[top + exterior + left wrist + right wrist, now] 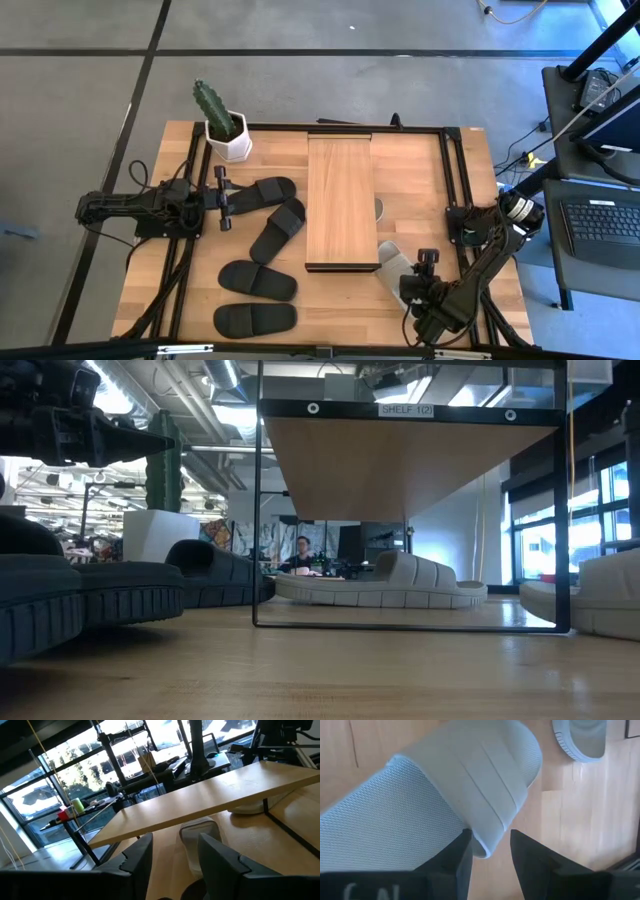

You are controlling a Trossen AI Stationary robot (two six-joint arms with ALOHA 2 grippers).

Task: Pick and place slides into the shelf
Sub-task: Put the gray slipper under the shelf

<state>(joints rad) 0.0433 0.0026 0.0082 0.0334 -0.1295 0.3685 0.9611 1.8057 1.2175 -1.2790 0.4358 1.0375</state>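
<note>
The shelf (341, 200) stands mid-table, its wood top on a thin dark frame. One beige slide (380, 582) lies under it on the tabletop. A second beige slide (392, 265) lies by the shelf's near right corner. My right gripper (491, 851) points steeply down at it, open, with a finger on each side of the strap's side edge. Several black slides (262, 190) (278, 230) (258, 280) lie flat to the left of the shelf. My left gripper (222, 197) waits level and open beside the farthest black one, facing the shelf (210, 800). My right gripper has the beige slide's strap (485, 840) between its open fingers, at the strap's side edge, coming from above at a slant. I cannot tell whether a finger touches it. The slide lies flat on the table.
A cactus in a white pot (222, 125) stands at the far left corner. Dark frame rails (450, 170) run along the table's edges. A side table with a laptop (605, 225) stands off the right edge. Bare wood lies between the shelf and the near edge.
</note>
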